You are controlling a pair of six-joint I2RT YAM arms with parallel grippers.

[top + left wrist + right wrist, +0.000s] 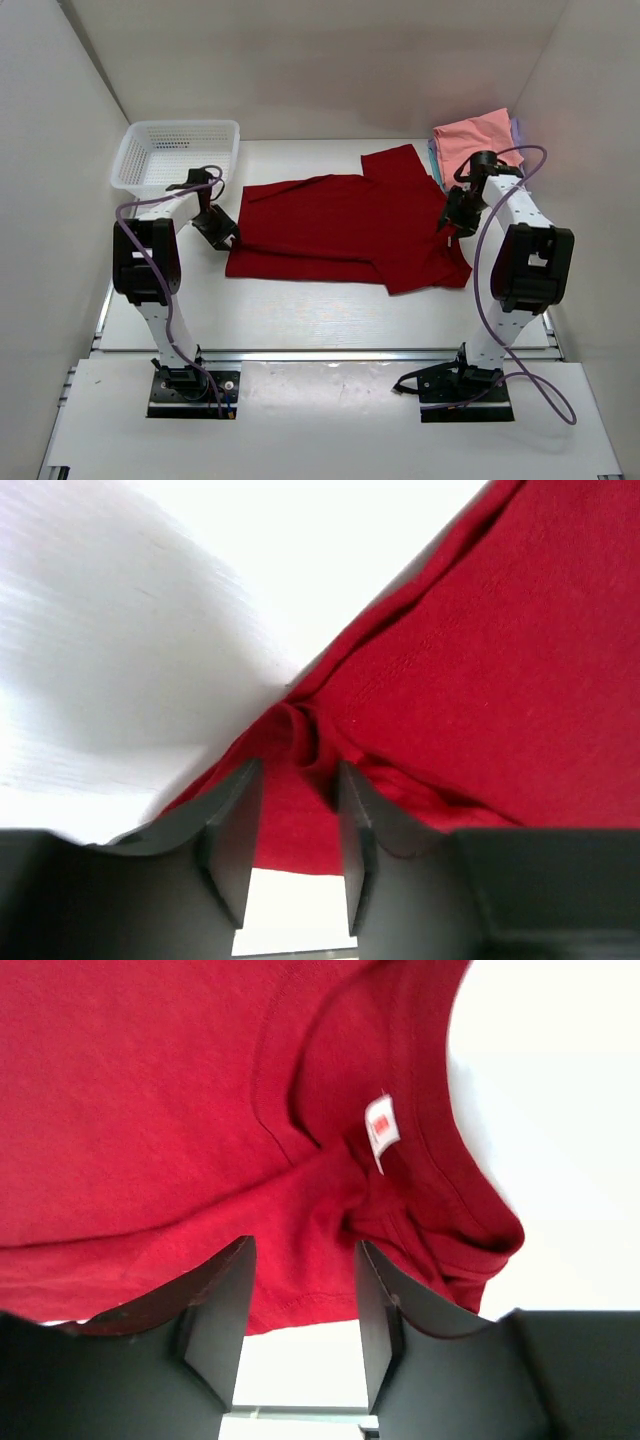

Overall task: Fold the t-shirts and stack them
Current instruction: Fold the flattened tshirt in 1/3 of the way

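Observation:
The dark red t-shirt [340, 225] lies across the middle of the table, folded lengthwise, with one sleeve sticking out toward the back right. My left gripper [222, 233] hovers at the shirt's left end. In the left wrist view its jaws [300, 775] stand apart over a bunched corner of the red cloth [480, 680], gripping nothing. My right gripper [450, 222] is at the collar end. In the right wrist view it [303, 1250] is open just above the hem, near the white neck label [381, 1128]. A stack of folded t-shirts [478, 140], salmon pink on top, sits at the back right.
A white mesh basket [175, 155] stands at the back left, just behind the left arm. Edges of lavender [516, 128] and teal [433, 155] cloth peek out under the pink square. White walls close in the table on three sides.

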